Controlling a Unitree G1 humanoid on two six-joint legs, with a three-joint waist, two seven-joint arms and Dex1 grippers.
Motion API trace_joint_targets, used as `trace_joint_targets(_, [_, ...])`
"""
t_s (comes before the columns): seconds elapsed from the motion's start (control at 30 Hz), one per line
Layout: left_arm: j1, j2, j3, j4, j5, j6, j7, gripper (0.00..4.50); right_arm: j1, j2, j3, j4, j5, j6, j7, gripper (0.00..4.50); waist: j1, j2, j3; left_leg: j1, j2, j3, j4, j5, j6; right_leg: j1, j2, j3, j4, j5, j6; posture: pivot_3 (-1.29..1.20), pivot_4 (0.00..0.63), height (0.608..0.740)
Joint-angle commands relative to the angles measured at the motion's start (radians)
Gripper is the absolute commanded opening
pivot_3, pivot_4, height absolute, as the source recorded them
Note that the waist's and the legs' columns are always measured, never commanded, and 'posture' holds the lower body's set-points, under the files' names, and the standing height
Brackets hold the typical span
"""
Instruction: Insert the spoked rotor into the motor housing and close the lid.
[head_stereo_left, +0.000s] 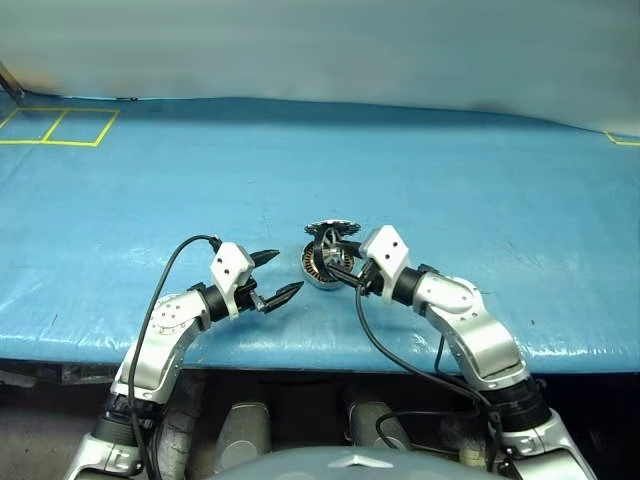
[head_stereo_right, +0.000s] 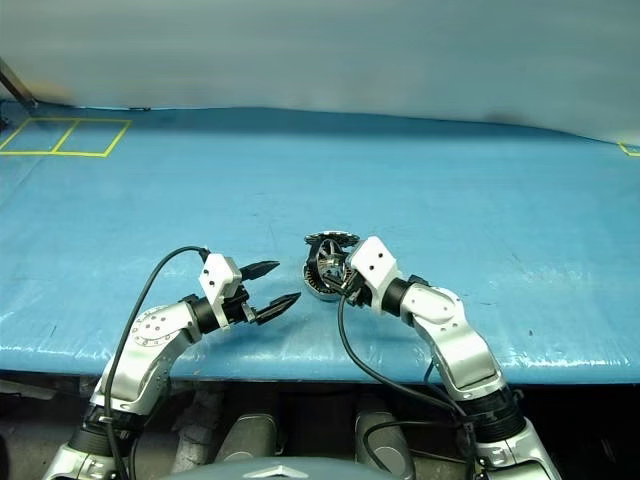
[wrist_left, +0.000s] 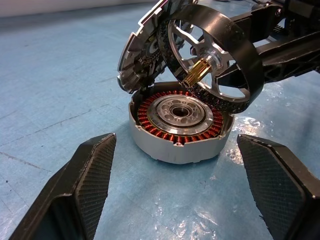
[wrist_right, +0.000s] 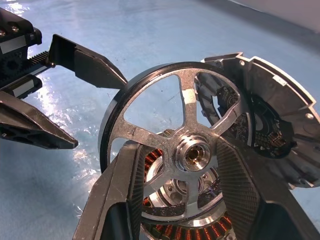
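The motor housing (wrist_left: 177, 125), a silver cup ringed with copper windings, lies on the blue table. Its toothed lid (wrist_left: 136, 62) stands open, tilted up from the housing's far rim. My right gripper (wrist_right: 182, 175) is shut on the spoked rotor (wrist_right: 190, 105), a black-rimmed wheel with silver spokes. It holds the rotor tilted just above the housing's open face, the hub off to one side of the housing's centre. My left gripper (head_stereo_left: 285, 273) is open, a little to the left of the housing (head_stereo_left: 318, 268), pointing at it with nothing between its fingers (wrist_left: 90, 175).
The blue table cover (head_stereo_left: 450, 180) stretches far back and to both sides. Yellow tape squares (head_stereo_left: 60, 125) mark its far left corner. The table's front edge (head_stereo_left: 300, 350) runs just under both arms. A black cable (head_stereo_left: 385, 345) hangs from the right wrist.
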Motion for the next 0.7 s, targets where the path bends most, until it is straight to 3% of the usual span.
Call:
trace_joint_targets(0.03, [-0.016,-0.005,0.004,-0.048,-0.012,0.001,-0.003,4.16,-0.038,-0.015,-0.013,-0.018,-0.016,-0.035,0.001,1.8,0.0,0.0,0.0,0.0,0.0,0.0,0.0,0.0,0.0,0.0,0.0,0.0,0.0,0.0,0.0,0.0,0.15,0.74])
trace_joint_targets(0.7, [-0.019,-0.011,-0.005,-0.037,-0.006,-0.003,-0.009,4.16,-0.052,-0.075,0.038,0.07,-0.16,-0.105,0.007,1.8,-0.001,0.0,0.0,0.001,0.0,0.0,0.0,0.0,0.0,0.0,0.0,0.0,0.0,0.0,0.0,0.0,0.15,0.74])
